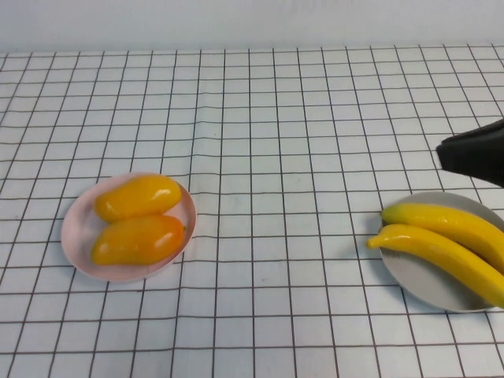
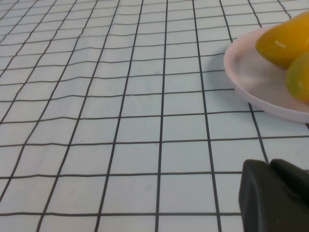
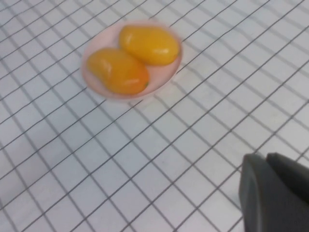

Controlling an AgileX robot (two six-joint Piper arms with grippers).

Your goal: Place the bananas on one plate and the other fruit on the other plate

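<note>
Both bananas (image 1: 449, 244) lying on grey plate (image 1: 417, 276), counter's right edge, long axes slanting; mangoes (image 1: 138, 220) lying crosswise on pink plate (image 1: 79, 236), left. Right end effector (image 1: 472, 153) hovering above the bananas, left end effector (image 2: 275, 198) near pink plate; grip state of both: shut, empty.

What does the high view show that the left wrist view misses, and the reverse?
Only the high view shows the two bananas lying on the grey-blue plate at the robot's right, with the right gripper above that plate at the frame edge. Only the left wrist view shows the left gripper, low over the checked cloth. Both show the pink plate holding mangoes.
</note>
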